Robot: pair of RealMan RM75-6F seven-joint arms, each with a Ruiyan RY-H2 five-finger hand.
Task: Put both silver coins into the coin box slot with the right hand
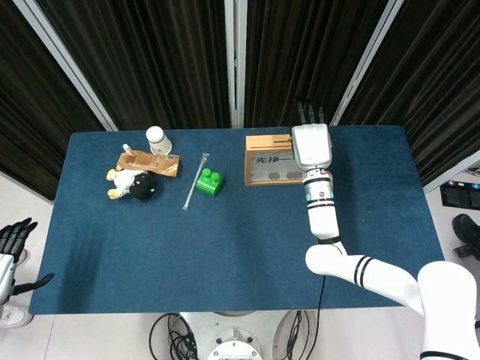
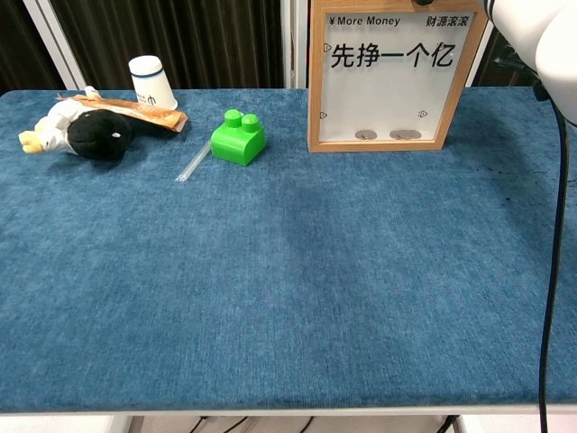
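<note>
The wooden coin box (image 1: 268,159) stands at the back of the blue table (image 1: 225,247). In the chest view the coin box (image 2: 388,142) shows up to three silver coins (image 2: 365,134) lying behind its clear front. My right hand (image 1: 311,144) hovers palm down over the box's right end, its dark fingers (image 1: 310,112) stretched straight toward the curtain. I see no coin in it, and its thumb is hidden. No loose coin shows on the table. My left hand (image 1: 10,251) hangs off the table's left front corner, fingers spread and holding nothing.
A green block (image 1: 210,181) and a clear straw (image 1: 196,181) lie left of the box. Further left are a plush toy (image 1: 135,185), a brown packet (image 1: 148,162) and a white cup (image 1: 158,139). My right forearm (image 2: 541,36) and its cable (image 2: 552,234) fill the chest view's right edge.
</note>
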